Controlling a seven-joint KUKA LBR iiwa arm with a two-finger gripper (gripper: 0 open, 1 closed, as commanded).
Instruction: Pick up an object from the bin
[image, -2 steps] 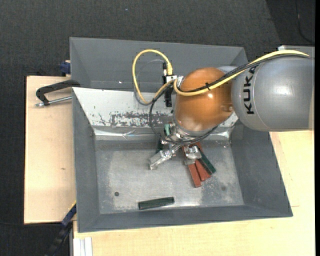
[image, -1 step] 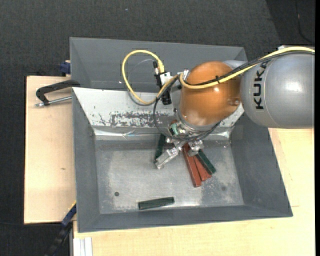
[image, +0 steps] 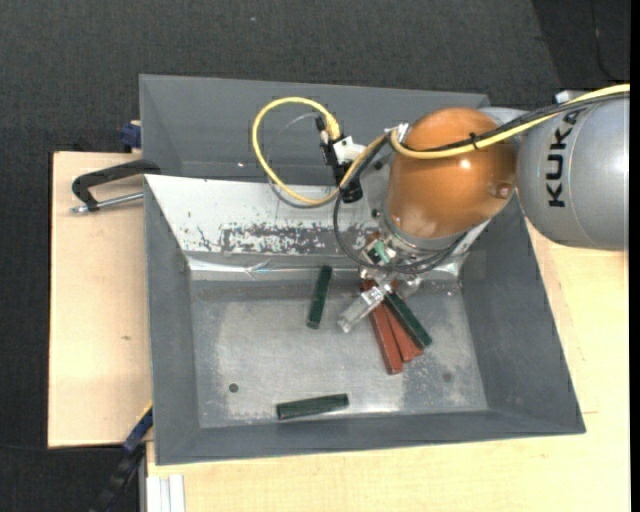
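bin (image: 240, 350) holds green sticks (image: 318, 297) and red sticks (image: 390, 345).

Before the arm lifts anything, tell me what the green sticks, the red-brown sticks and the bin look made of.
The green stick mid-bin and the second green stick by the front wall: dull, even-coloured bars, probably plastic or wax; cannot tell which. The red-brown sticks: same dull finish, likely alike. The bin: grey metal, floor scuffed and speckled, back wall catching bright glare.
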